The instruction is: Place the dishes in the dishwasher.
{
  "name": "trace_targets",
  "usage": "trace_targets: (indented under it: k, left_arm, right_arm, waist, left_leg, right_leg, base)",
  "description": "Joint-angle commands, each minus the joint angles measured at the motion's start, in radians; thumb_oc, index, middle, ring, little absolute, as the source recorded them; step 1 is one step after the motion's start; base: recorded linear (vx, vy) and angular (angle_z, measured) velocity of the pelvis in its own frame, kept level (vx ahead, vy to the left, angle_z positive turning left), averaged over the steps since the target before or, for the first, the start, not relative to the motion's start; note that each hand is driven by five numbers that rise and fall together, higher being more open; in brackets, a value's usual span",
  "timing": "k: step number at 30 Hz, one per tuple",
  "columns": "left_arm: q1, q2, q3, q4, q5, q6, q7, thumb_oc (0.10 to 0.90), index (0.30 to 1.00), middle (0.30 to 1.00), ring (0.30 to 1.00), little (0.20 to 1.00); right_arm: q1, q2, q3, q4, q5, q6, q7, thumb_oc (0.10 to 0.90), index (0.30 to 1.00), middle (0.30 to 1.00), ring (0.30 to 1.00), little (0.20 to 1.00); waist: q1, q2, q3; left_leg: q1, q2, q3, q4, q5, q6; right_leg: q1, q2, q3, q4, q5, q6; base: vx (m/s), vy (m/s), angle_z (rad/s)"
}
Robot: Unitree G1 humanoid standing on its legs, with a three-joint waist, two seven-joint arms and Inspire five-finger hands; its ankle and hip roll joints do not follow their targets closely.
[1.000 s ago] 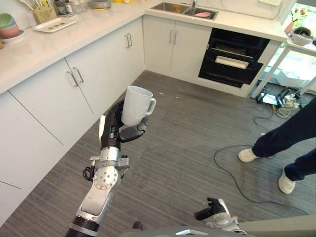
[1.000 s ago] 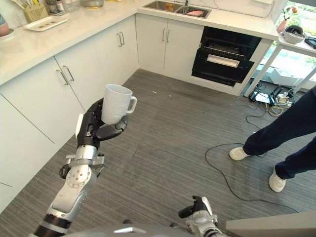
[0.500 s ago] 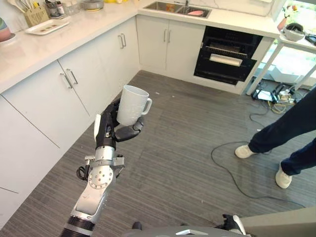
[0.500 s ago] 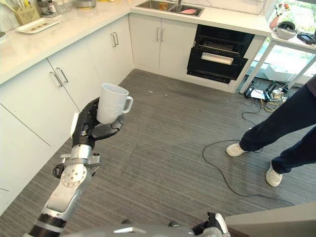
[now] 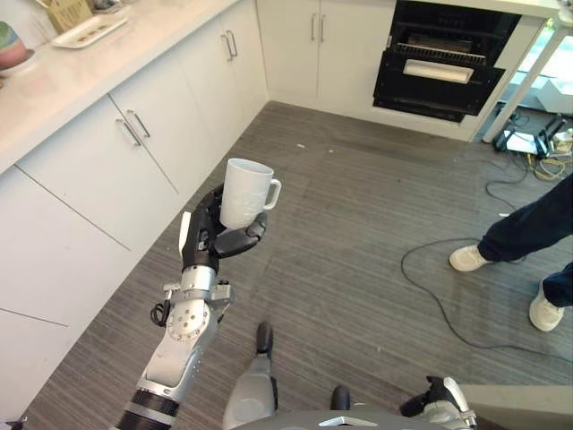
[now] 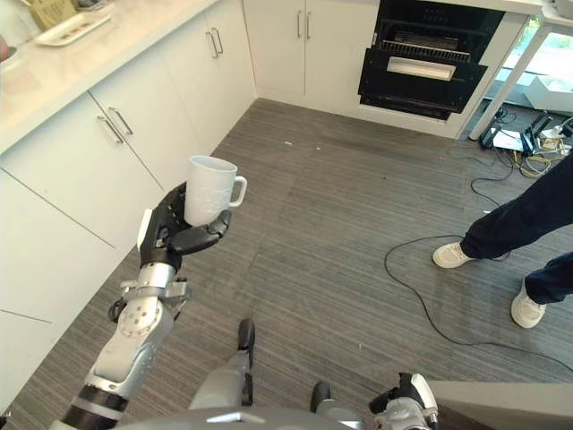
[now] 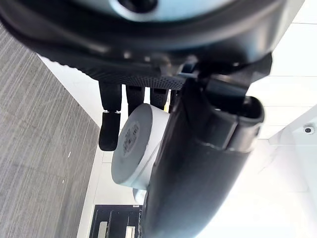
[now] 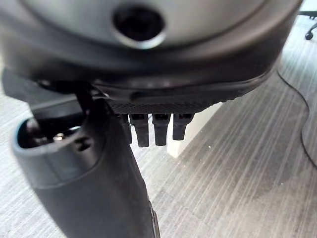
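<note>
A white mug [image 5: 243, 191] with its handle to the right is held upright over the grey floor, and my left hand [image 5: 210, 237] is shut on its lower part. The left wrist view looks at the mug's round base [image 7: 132, 148], with fingers [image 7: 110, 131] wrapped behind it and the thumb across the front. The black dishwasher [image 5: 439, 63] stands at the far end of the kitchen with its door ajar and a rack showing inside. Low at the bottom right hangs my right hand [image 6: 407, 399], relaxed with nothing in it; its fingers [image 8: 156, 129] hang free above the floor.
White cabinets [image 5: 134, 143] under a pale counter [image 5: 72, 76] run along the left. A tray [image 5: 88, 29] and stacked bowls [image 5: 11, 45] sit on the counter. A person's legs in dark trousers and white shoes [image 5: 472, 258] stand at the right. Cables and a table leg [image 5: 524, 81] are by the dishwasher.
The camera has shifted and tipped downward, so the counter and dishwasher sit higher in view. The left hand keeps its hold on the mug at about the same place.
</note>
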Motion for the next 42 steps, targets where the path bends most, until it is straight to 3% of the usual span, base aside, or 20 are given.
trace_targets:
  k: [1, 3, 4, 5, 7, 8, 10, 11, 14, 16, 19, 21, 23, 26, 27, 31, 32, 34, 35, 42]
  left_arm:
    - [-0.084, 0.047, 0.05, -0.137, 0.026, -0.11, -0.003, 0.4, 0.3, 0.3, 0.3, 0.3]
    - [-0.091, 0.06, 0.045, -0.147, 0.031, -0.106, -0.006, 0.4, 0.3, 0.3, 0.3, 0.3]
    - [-0.091, 0.06, 0.045, -0.147, 0.031, -0.106, -0.006, 0.4, 0.3, 0.3, 0.3, 0.3]
    - [-0.107, 0.069, 0.031, -0.157, 0.011, -0.107, -0.019, 0.4, 0.3, 0.3, 0.3, 0.3]
    - [-0.122, 0.092, 0.014, -0.168, 0.023, -0.101, -0.039, 0.4, 0.3, 0.3, 0.3, 0.3]
    - [-0.134, 0.099, 0.008, -0.168, 0.025, -0.097, -0.046, 0.4, 0.3, 0.3, 0.3, 0.3]
    - [-0.14, 0.087, -0.002, -0.173, 0.01, -0.095, -0.056, 0.4, 0.3, 0.3, 0.3, 0.3]
    - [-0.14, 0.086, -0.002, -0.172, 0.009, -0.095, -0.057, 0.4, 0.3, 0.3, 0.3, 0.3]
    - [-0.162, 0.074, -0.003, -0.174, -0.015, -0.106, -0.064, 0.4, 0.3, 0.3, 0.3, 0.3]
    - [-0.163, 0.067, -0.005, -0.16, -0.026, -0.108, -0.066, 0.4, 0.3, 0.3, 0.3, 0.3]
    - [-0.159, 0.064, -0.013, -0.153, -0.019, -0.106, -0.072, 0.4, 0.3, 0.3, 0.3, 0.3]
    - [-0.155, 0.059, -0.018, -0.154, -0.013, -0.108, -0.079, 0.4, 0.3, 0.3, 0.3, 0.3]
    - [-0.136, 0.057, -0.014, -0.151, -0.016, -0.1, -0.097, 0.4, 0.3, 0.3, 0.3, 0.3]
    - [-0.119, 0.061, 0.001, -0.175, -0.049, -0.105, -0.113, 0.4, 0.3, 0.3, 0.3, 0.3]
    - [-0.114, 0.067, 0.007, -0.181, -0.051, -0.105, -0.108, 0.4, 0.3, 0.3, 0.3, 0.3]
    - [-0.109, 0.07, 0.014, -0.182, -0.056, -0.105, -0.099, 0.4, 0.3, 0.3, 0.3, 0.3]
    - [-0.106, 0.063, 0.014, -0.175, -0.058, -0.106, -0.096, 0.4, 0.3, 0.3, 0.3, 0.3]
    - [-0.102, 0.061, 0.011, -0.172, -0.052, -0.105, -0.095, 0.4, 0.3, 0.3, 0.3, 0.3]
    - [-0.099, 0.057, 0.008, -0.17, -0.039, -0.098, -0.091, 0.4, 0.3, 0.3, 0.3, 0.3]
    - [-0.103, 0.057, -0.006, -0.159, -0.027, -0.088, -0.095, 0.4, 0.3, 0.3, 0.3, 0.3]
  right_arm:
    - [-0.008, 0.014, 0.022, -0.017, -0.018, -0.004, -0.011, 0.8, 0.9, 0.9, 0.9, 0.9]
    - [-0.005, 0.032, -0.021, -0.009, 0.033, -0.008, -0.005, 0.8, 0.9, 0.9, 0.9, 0.9]
    - [-0.005, 0.032, -0.021, -0.009, 0.033, -0.008, -0.005, 0.8, 0.9, 0.9, 0.9, 0.9]
    - [-0.002, 0.044, -0.059, -0.009, 0.093, -0.025, -0.002, 0.8, 0.9, 0.9, 0.9, 0.9]
    - [0.0, 0.048, -0.044, -0.021, 0.089, -0.027, 0.01, 0.8, 0.9, 0.9, 0.9, 0.9]
    - [-0.002, 0.05, -0.039, -0.028, 0.089, -0.031, 0.017, 0.8, 0.9, 0.9, 0.9, 0.9]
    - [-0.007, 0.059, -0.03, -0.032, 0.092, -0.028, 0.017, 0.8, 0.9, 0.9, 0.9, 0.9]
    - [-0.007, 0.058, -0.029, -0.032, 0.092, -0.028, 0.017, 0.8, 0.9, 0.9, 0.9, 0.9]
    - [-0.003, 0.062, -0.033, -0.035, 0.113, -0.038, 0.022, 0.8, 0.9, 0.9, 0.9, 0.9]
    - [0.013, 0.059, -0.041, -0.033, 0.12, -0.036, 0.025, 0.8, 0.9, 0.9, 0.9, 0.9]
    - [0.035, 0.059, -0.046, -0.025, 0.124, -0.035, 0.027, 0.8, 0.9, 0.9, 0.9, 0.9]
    - [0.056, 0.063, -0.048, -0.016, 0.132, -0.038, 0.028, 0.8, 0.9, 0.9, 0.9, 0.9]
    - [0.058, 0.064, -0.049, -0.006, 0.139, -0.037, 0.03, 0.8, 0.9, 0.9, 0.9, 0.9]
    - [0.043, 0.05, -0.039, -0.008, 0.138, -0.04, 0.031, 0.8, 0.9, 0.9, 0.9, 0.9]
    - [0.036, 0.046, -0.028, -0.017, 0.13, -0.04, 0.03, 0.8, 0.9, 0.9, 0.9, 0.9]
    - [0.012, 0.026, -0.031, -0.034, 0.135, -0.041, 0.017, 0.8, 0.9, 0.9, 0.9, 0.9]
    - [0.006, 0.018, -0.03, -0.043, 0.133, -0.046, 0.013, 0.8, 0.9, 0.9, 0.9, 0.9]
    - [0.004, 0.015, -0.024, -0.049, 0.123, -0.047, 0.011, 0.8, 0.9, 0.9, 0.9, 0.9]
    - [-0.003, 0.015, -0.008, -0.059, 0.103, -0.046, 0.006, 0.8, 0.9, 0.9, 0.9, 0.9]
    - [-0.002, 0.023, -0.01, -0.074, 0.101, -0.044, 0.007, 0.8, 0.9, 0.9, 0.9, 0.9]
  waist:
    - [-0.012, -0.062, -0.076]
    - [-0.019, -0.081, -0.085]
    - [-0.019, -0.081, -0.085]
    - [-0.04, -0.085, -0.077]
    - [-0.062, -0.057, -0.055]
    - [-0.08, -0.042, -0.04]
    - [-0.112, -0.012, -0.028]
    - [-0.116, -0.015, -0.027]
    - [-0.154, -0.012, -0.017]
    - [-0.197, -0.044, -0.013]
    - [-0.22, -0.043, -0.017]
    - [-0.216, -0.054, -0.032]
    - [-0.216, -0.054, -0.06]
    - [-0.187, -0.065, -0.04]
    - [-0.176, -0.071, -0.033]
    - [-0.135, -0.083, -0.018]
    - [-0.121, -0.084, -0.025]
    - [-0.104, -0.079, -0.027]
    - [-0.081, -0.059, -0.03]
    - [-0.086, -0.053, -0.054]
  left_leg:
    - [0.006, -0.047, 0.03, 0.082, 0.038, 0.058]
    - [0.048, -0.087, 0.048, 0.078, 0.011, 0.091]
    - [0.048, -0.087, 0.048, 0.078, 0.011, 0.091]
    - [0.106, -0.12, 0.055, 0.067, -0.022, 0.124]
    - [0.157, -0.116, 0.032, 0.058, -0.042, 0.149]
    - [0.184, -0.109, 0.022, 0.047, -0.052, 0.159]
    - [0.268, -0.098, 0.002, 0.019, -0.094, 0.174]
    - [0.27, -0.101, -0.002, 0.021, -0.1, 0.174]
    - [0.34, -0.108, -0.028, 0.013, -0.134, 0.166]
    - [0.424, -0.124, -0.068, 0.008, -0.198, 0.145]
    - [0.463, -0.102, -0.085, 0.008, -0.23, 0.131]
    - [0.47, -0.098, -0.096, 0.039, -0.247, 0.123]
    - [0.448, -0.084, -0.087, 0.166, -0.202, 0.083]
    - [0.301, -0.097, -0.092, 0.516, -0.104, 0.02]
    - [0.28, -0.108, -0.101, 0.563, -0.099, 0.025]
    - [0.159, -0.092, -0.035, 0.491, -0.131, 0.058]
    - [0.121, -0.098, -0.014, 0.396, -0.165, 0.08]
    - [0.098, -0.109, -0.02, 0.35, -0.151, 0.082]
    - [0.064, -0.112, -0.064, 0.264, -0.084, 0.068]
    - [0.134, -0.111, -0.048, 0.2, -0.095, 0.096]
  right_leg:
    - [0.149, -0.101, -0.019, 0.061, -0.164, 0.137]
    - [0.098, -0.149, 0.006, 0.2, -0.083, 0.177]
    - [0.098, -0.149, 0.006, 0.2, -0.083, 0.177]
    - [0.03, -0.172, 0.058, 0.394, 0.051, 0.197]
    - [-0.051, -0.141, 0.1, 0.578, 0.172, 0.204]
    - [-0.089, -0.117, 0.112, 0.657, 0.184, 0.199]
    - [-0.21, -0.084, 0.069, 0.731, 0.123, 0.184]
    - [-0.209, -0.089, 0.066, 0.739, 0.113, 0.184]
    - [-0.297, -0.073, 0.023, 0.592, 0.04, 0.158]
    - [-0.361, -0.051, -0.025, 0.31, 0.06, 0.164]
    - [-0.351, -0.023, -0.027, 0.243, 0.068, 0.165]
    - [-0.301, -0.016, -0.021, 0.232, 0.053, 0.134]
    - [-0.247, 0.002, -0.026, 0.203, 0.033, 0.09]
    - [-0.146, 0.005, -0.018, 0.172, 0.0, 0.049]
    - [-0.13, 0.002, -0.014, 0.172, -0.012, 0.039]
    - [-0.056, -0.021, -0.007, 0.132, -0.043, 0.041]
    - [-0.028, -0.027, 0.003, 0.115, -0.056, 0.051]
    - [-0.006, -0.026, 0.021, 0.11, -0.07, 0.058]
    - [0.033, -0.012, 0.058, 0.108, -0.098, 0.066]
    - [0.029, -0.032, 0.07, 0.201, -0.141, 0.09]
  base:
    - [0.52, 0.332, -0.7]
    - [0.29, 0.242, -0.41]
    - [0.3, 0.297, -0.49]
    - [0.27, 0.291, -0.49]
    - [0.31, 0.341, -0.44]
    - [0.28, 0.25, 0.31]
    - [0.42, 0.241, 0.81]
    - [0.43, 0.153, 0.53]
    - [0.45, 0.005, 0.26]
    - [0.59, -0.126, 0.27]
    - [0.35, -0.103, 0.56]
    - [0.25, -0.141, 1.08]
    - [0.33, -0.173, 0.86]
    - [0.28, -0.178, -0.05]
    - [0.24, -0.12, -0.47]
    - [0.27, -0.022, -0.35]
    - [0.36, 0.064, -0.3]
    - [0.38, 0.098, -0.32]
    - [0.36, 0.119, -0.52]
    - [0.17, 0.096, -0.58]
